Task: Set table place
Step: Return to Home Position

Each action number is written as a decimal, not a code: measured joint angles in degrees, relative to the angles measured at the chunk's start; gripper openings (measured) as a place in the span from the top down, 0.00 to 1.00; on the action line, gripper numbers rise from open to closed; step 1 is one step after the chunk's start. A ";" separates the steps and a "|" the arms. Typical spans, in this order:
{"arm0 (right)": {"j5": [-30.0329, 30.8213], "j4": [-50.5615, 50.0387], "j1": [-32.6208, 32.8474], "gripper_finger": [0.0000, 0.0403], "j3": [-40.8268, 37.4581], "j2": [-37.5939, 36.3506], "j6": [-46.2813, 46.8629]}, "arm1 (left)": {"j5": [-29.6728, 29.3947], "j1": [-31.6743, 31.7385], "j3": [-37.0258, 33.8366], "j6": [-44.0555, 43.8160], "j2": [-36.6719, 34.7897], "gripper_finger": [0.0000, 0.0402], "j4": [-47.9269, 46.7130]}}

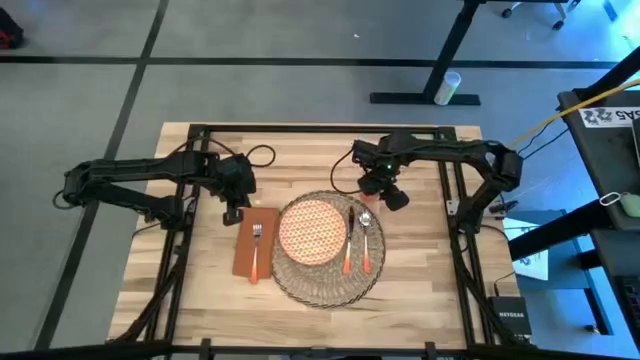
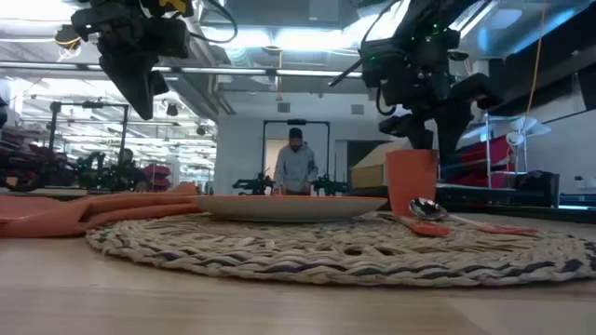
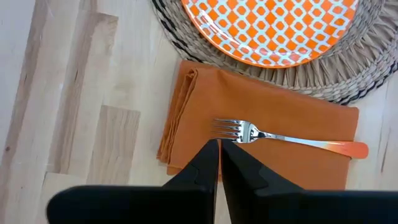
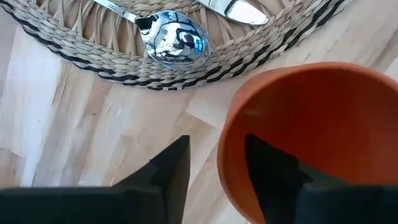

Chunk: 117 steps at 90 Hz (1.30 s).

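The woven straw mat (image 1: 325,290) lies flat on the plank table (image 1: 420,300). On it sit an orange-patterned plate (image 1: 312,230), a knife (image 1: 349,245) and a spoon (image 1: 366,240). Left of the mat, a fork (image 3: 280,138) rests on a rust-orange napkin (image 3: 205,106). My left gripper (image 3: 219,146) hangs shut above the napkin's far end, well clear of it in the low view. An orange cup (image 2: 410,181) stands upright just beyond the mat's far right rim. My right gripper (image 4: 214,155) is open over it, with one finger inside the cup and one outside. My right gripper comes at the cup's rim (image 4: 227,155) from above and straddles its wall. Bare table shows between the outer finger (image 4: 174,165) and the wall. Whether the inner finger (image 4: 267,171) touches the inside of the cup, I cannot tell.
Black frame rails (image 1: 330,130) run along the table's far edge and down both sides. Bare planks lie free at the near left and right of the mat. A person (image 2: 296,166) stands far back in the room.
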 joint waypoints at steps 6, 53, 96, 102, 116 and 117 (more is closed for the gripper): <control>-0.02 -0.81 0.00 0.64 0.92 0.00 0.00 | 0.10 0.00 0.00 0.21 0.00 1.00 0.03; -0.02 -13.54 0.00 0.68 11.78 -0.56 -1.89 | 1.24 -2.30 -0.09 0.71 -2.93 1.00 17.56; -1.57 -16.21 0.00 0.97 11.60 -14.85 -0.67 | -5.29 -9.96 -17.45 -4.35 -16.07 1.00 51.23; -2.17 -12.83 0.00 0.99 11.10 -16.95 -0.39 | -5.32 -10.84 -20.33 -3.90 -16.17 1.00 56.82; -7.74 -2.42 0.00 1.00 5.11 -22.56 -0.13 | -6.79 -12.45 -24.93 -4.13 -16.17 1.00 63.59; -8.09 -1.66 0.00 1.00 4.35 -23.02 -0.13 | -7.07 -12.61 -25.16 -4.14 -16.17 1.00 63.87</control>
